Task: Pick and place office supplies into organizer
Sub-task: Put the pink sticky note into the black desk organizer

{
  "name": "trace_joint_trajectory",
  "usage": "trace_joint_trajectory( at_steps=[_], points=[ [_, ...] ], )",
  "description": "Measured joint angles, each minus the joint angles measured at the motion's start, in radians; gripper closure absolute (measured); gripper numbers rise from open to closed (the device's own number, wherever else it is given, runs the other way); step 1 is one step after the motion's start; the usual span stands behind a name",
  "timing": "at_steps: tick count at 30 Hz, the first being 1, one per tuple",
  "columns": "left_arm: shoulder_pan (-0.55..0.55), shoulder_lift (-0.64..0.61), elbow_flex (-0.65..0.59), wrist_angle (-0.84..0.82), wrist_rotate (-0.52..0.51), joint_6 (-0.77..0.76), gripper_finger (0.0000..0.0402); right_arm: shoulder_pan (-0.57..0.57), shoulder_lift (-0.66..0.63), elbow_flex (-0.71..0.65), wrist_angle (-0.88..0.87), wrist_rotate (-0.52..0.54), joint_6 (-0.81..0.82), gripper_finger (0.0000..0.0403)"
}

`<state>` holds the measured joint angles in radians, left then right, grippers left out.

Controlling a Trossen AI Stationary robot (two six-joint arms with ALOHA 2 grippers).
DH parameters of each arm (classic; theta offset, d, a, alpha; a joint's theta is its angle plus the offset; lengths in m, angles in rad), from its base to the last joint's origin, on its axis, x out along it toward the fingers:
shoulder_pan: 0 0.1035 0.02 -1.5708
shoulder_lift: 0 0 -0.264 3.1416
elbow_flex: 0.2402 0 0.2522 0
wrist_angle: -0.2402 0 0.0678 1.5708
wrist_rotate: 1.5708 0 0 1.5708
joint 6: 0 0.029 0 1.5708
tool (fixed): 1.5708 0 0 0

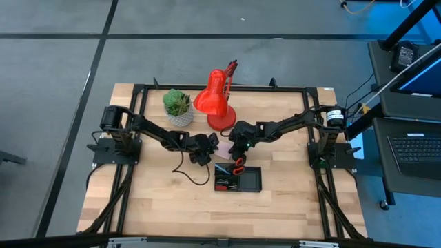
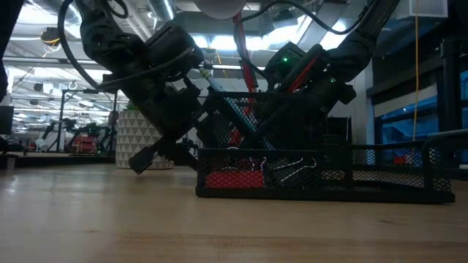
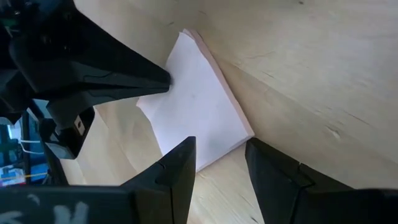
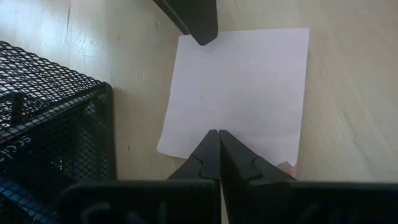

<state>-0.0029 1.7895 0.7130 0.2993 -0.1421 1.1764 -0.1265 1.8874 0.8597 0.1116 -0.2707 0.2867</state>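
From above, you have both arms meeting mid-table just behind the organizer (image 1: 238, 179), with the left gripper (image 1: 204, 150) and right gripper (image 1: 238, 143) on either side of the pink sticky-note pad (image 1: 224, 149), of which only a small pink patch shows between them. The red lamp (image 1: 217, 103) and potted plant (image 1: 178, 105) stand behind, clear of the work.

At table height, you see the mesh organizer (image 2: 322, 172) already holding clips, a red item and pens standing in its tall section; the pad is hidden behind it.

Through the left wrist camera, your left gripper (image 3: 221, 162) stands open, its fingers straddling the near corner of the pad (image 3: 199, 109), which lies flat on the wood. The other arm's closed tip presses at the pad's far edge.

Through the right wrist camera, your right gripper (image 4: 217, 152) is shut, fingers together, its tip resting on the pad's (image 4: 242, 87) edge, apparently pinning it, beside the organizer wall (image 4: 56, 118).

The step in hand looks like picking up the pad. Next, you likely need the left fingers to get under or around an edge and close, with the right keeping it from sliding
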Motion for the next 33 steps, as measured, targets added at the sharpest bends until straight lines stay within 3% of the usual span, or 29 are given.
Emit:
trace_joint_trajectory(
  at_steps=[10,33],
  points=[
    [-0.002,0.006,-0.003,0.068,0.021,-0.094,0.0269,0.0,0.0,0.0,0.002,0.002,0.0,0.04],
    [-0.001,0.003,-0.003,0.067,0.056,-0.09,0.039,0.0,0.002,-0.001,0.056,0.006,-0.009,0.0398]
  ],
)
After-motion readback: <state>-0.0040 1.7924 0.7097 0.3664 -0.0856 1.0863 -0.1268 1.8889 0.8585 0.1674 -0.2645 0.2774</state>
